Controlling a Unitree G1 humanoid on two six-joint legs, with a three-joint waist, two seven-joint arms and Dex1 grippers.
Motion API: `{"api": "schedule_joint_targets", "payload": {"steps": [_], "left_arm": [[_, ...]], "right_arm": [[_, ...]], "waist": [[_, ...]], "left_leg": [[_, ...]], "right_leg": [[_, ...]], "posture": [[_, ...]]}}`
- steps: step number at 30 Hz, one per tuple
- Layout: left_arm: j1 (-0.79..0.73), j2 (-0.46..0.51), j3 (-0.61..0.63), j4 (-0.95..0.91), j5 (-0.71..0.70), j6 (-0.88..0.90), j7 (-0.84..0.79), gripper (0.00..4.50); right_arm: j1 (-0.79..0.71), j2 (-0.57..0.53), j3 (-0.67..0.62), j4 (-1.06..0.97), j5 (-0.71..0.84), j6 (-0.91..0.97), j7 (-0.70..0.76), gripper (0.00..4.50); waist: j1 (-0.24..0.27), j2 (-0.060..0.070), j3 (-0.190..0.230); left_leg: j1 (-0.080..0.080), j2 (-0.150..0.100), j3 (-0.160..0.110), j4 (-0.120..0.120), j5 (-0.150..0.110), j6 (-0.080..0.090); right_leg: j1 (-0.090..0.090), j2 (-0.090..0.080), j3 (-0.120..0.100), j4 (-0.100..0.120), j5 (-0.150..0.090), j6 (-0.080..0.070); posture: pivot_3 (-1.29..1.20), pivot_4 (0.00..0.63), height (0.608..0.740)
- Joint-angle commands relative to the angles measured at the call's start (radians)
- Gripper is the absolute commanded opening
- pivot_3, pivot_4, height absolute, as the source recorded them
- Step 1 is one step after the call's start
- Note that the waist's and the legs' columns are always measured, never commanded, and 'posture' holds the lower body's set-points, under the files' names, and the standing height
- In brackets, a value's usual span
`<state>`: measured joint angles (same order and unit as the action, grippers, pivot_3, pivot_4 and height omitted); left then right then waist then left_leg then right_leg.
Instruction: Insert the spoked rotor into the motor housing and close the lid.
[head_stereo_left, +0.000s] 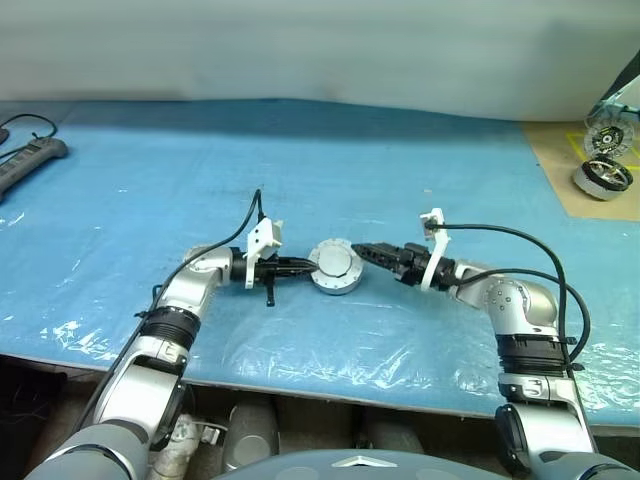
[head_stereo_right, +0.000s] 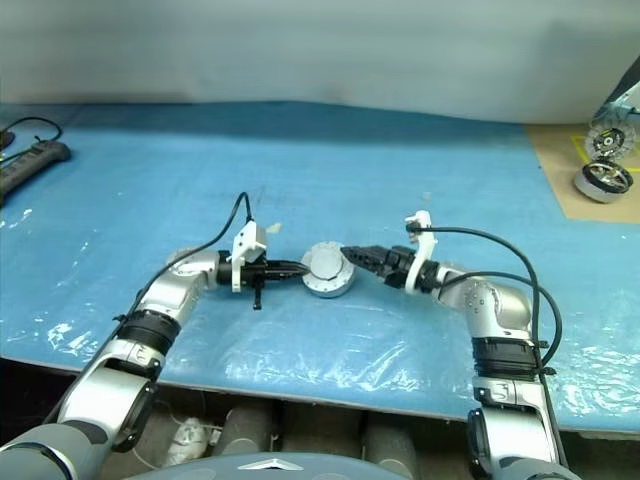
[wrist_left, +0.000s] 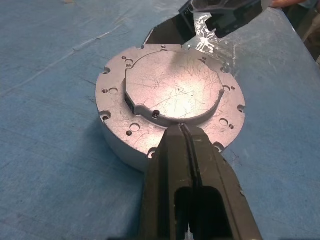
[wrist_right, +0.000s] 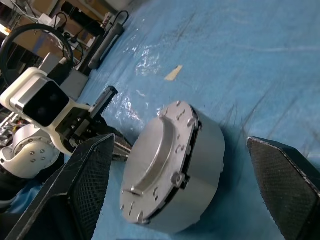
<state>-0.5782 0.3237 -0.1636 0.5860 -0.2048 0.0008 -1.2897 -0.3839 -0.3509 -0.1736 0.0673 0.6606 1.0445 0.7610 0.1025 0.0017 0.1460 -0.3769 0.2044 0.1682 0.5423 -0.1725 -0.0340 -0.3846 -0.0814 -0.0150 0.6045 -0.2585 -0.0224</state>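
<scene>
The left gripper (wrist_left: 186, 131), jaws together, braces the lidded motor housing (head_stereo_left: 333, 268) on the table (head_stereo_left: 400, 170) while the right gripper (wrist_right: 180, 185) frames it, jaws apart.

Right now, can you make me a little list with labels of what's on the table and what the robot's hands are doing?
surface: blue table
housing: in the middle of the table, between both grippers
lid: on top of the housing, smooth grey side up
left gripper: shut, tips at the lid's rim
right gripper: open, a finger on each side of the housing
far right: two more round parts on a brown board
far left: power strip
</scene>
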Motion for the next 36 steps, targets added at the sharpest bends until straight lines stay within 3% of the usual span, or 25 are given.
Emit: {"api": "schedule_joint_targets", "payload": {"steps": [1, 13, 16, 20, 27, 31, 36], "left_arm": [[0.025, -0.002, -0.044, 0.019, 0.040, 0.021, -0.003, 0.00], [0.028, 0.000, -0.040, 0.017, 0.041, 0.025, 0.000, 0.00], [0.029, -0.001, -0.041, 0.015, 0.040, 0.027, 0.001, 0.00], [0.032, -0.001, -0.042, 0.015, 0.042, 0.024, 0.002, 0.00], [0.028, 0.006, -0.020, -0.013, 0.007, 0.054, -0.020, 0.00], [0.018, 0.027, 0.059, -0.127, -0.136, 0.229, -0.067, 0.00], [-0.010, 0.072, 0.191, -0.289, -0.340, 0.541, -0.026, 0.00]], "right_arm": [[0.003, -0.007, -0.002, -0.006, 0.031, 0.023, 0.000, 4.47], [0.019, 0.072, 0.071, 0.001, 0.051, 0.091, -0.017, 4.47], [-0.005, 0.109, 0.034, 0.030, 0.056, 0.076, -0.045, 3.87], [-0.004, 0.117, 0.022, 0.038, 0.054, 0.071, -0.048, 2.55], [0.030, 0.131, 0.044, 0.011, 0.061, 0.078, -0.051, 2.37], [0.033, 0.154, 0.030, -0.006, 0.081, 0.099, -0.078, 2.36], [0.002, 0.208, -0.099, 0.014, 0.192, 0.182, -0.142, 2.36]], "waist": [[0.000, 0.000, 0.000], [0.000, 0.000, 0.000], [-0.002, 0.000, 0.000], [-0.002, 0.000, 0.000], [-0.001, 0.000, 0.000], [-0.008, 0.000, 0.000], [-0.009, -0.001, 0.002]], "left_leg": [[0.000, 0.000, 0.000, 0.000, 0.000, 0.000], [-0.001, 0.000, 0.000, 0.000, 0.000, 0.000], [0.000, 0.000, 0.000, 0.000, 0.000, 0.000], [-0.001, 0.000, 0.001, 0.000, 0.000, 0.000], [-0.001, 0.000, 0.001, 0.000, 0.000, 0.000], [-0.002, 0.001, 0.001, -0.001, 0.000, 0.000], [-0.014, 0.002, 0.002, 0.001, 0.001, -0.001]], "right_leg": [[0.000, 0.000, 0.000, 0.000, 0.000, 0.000], [-0.001, 0.000, 0.000, 0.000, 0.000, 0.000], [-0.001, 0.000, 0.000, 0.000, 0.000, 0.000], [-0.002, 0.000, 0.000, 0.000, 0.000, 0.000], [-0.001, 0.000, 0.001, 0.000, 0.000, 0.000], [-0.004, 0.000, 0.001, 0.001, 0.000, 0.000], [-0.018, 0.006, 0.001, 0.005, 0.003, 0.002]], "posture": [[0.00, 0.150, 0.740], [0.00, 0.150, 0.740], [0.00, 0.150, 0.740], [0.00, 0.150, 0.740], [0.00, 0.150, 0.740], [0.00, 0.150, 0.740], [0.00, 0.150, 0.740]]}}
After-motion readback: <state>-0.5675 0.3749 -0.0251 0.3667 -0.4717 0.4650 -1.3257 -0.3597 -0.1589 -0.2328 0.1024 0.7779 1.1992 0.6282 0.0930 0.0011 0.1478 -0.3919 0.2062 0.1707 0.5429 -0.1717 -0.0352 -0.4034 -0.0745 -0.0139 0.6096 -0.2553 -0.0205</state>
